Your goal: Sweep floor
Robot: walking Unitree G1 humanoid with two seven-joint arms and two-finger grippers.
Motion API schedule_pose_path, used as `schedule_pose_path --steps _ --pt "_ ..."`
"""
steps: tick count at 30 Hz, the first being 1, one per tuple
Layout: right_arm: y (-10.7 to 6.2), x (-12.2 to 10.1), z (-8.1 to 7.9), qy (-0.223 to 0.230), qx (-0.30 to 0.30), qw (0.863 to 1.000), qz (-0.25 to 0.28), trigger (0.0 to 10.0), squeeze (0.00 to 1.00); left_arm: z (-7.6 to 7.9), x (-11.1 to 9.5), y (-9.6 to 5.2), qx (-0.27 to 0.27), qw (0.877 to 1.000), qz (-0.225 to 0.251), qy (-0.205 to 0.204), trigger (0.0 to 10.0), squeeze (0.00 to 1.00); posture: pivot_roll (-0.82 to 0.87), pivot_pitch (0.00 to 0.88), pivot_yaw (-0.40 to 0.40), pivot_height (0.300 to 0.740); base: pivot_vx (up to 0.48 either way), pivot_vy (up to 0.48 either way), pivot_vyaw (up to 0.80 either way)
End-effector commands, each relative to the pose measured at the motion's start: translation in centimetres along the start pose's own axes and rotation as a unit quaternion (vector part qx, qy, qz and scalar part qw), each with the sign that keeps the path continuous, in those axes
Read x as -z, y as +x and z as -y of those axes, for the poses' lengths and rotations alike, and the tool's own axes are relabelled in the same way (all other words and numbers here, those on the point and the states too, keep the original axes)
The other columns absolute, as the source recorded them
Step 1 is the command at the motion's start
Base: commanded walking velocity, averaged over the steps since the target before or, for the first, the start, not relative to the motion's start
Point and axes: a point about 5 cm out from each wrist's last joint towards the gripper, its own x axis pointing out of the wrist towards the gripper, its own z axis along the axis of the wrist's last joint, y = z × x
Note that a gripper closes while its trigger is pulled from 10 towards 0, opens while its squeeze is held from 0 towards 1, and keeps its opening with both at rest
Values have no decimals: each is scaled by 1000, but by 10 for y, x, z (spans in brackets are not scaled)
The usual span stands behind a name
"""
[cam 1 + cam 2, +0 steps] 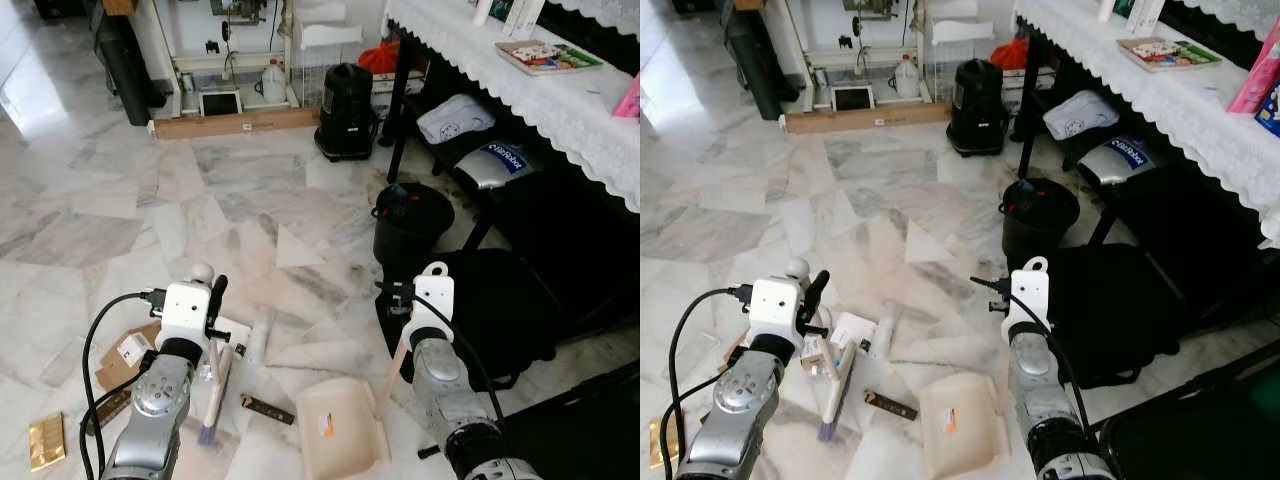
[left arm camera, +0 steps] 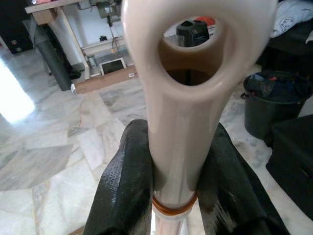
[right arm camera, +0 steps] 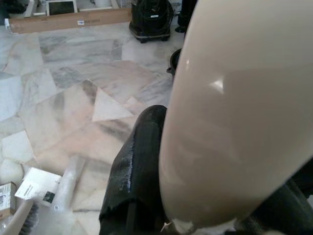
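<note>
One black bin (image 1: 410,222) ahead of the right gripper (image 3: 195,215), open marble floor (image 1: 120,200) ahead-left. One dustpan (image 1: 338,428) between the grippers, its handle clamped by the right. One brush (image 1: 214,385) clamped in the left gripper (image 2: 168,196), paper scraps (image 1: 300,350) just beside.

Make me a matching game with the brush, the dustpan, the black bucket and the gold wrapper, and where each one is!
Things:
1. brush
2. dustpan
3. black bucket
4. gold wrapper

Places:
A. standing beside the dark table legs
B. flat on the floor at the robot's far left
C. handle held in the left gripper, bristles down by the litter
D. lying on the floor, handle held in the right gripper

Pairs: 1-C, 2-D, 3-A, 4-B
</note>
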Motion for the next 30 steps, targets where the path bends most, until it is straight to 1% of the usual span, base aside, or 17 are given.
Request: schedule_pose_path --steps 1,3,7,11,18,22,25,28,30 --pt "4 -8 0 2 4 1000 15 10000 0 -2 2 1 6 1000 -10 5 10000 0 18 83 -32 740 0 0 0" --pt "4 -8 1 1 5 1000 15 10000 0 -2 5 0 12 1000 -19 2 10000 0 19 87 -32 740 0 0 0" --pt "5 -9 2 -5 10 1000 17 10000 0 -2 7 0 14 1000 -22 1 10000 0 18 90 -32 740 0 0 0" --pt "5 -7 3 -4 19 1000 16 10000 0 0 15 -2 27 999 -41 4 10000 0 17 93 -27 740 0 0 0" --pt "5 -5 2 1 25 1000 14 10000 0 -4 16 -3 22 999 -42 8 10000 0 19 100 -22 740 0 0 0" --pt "4 -2 0 -1 20 1000 9 10000 0 -3 19 -4 23 999 -46 6 10000 0 20 103 -23 740 0 0 0" --pt "4 3 0 7 25 1000 -4 10000 0 -3 19 -3 27 999 -47 5 10000 0 22 106 -22 740 0 0 0" --pt "3 9 2 28 36 999 -29 10000 0 -2 18 -2 30 998 -46 1 10000 0 26 108 -21 740 0 0 0" --pt "3 12 3 29 39 998 -37 10000 0 -2 18 -2 32 998 -46 1 10000 0 27 109 -21 740 0 0 0"
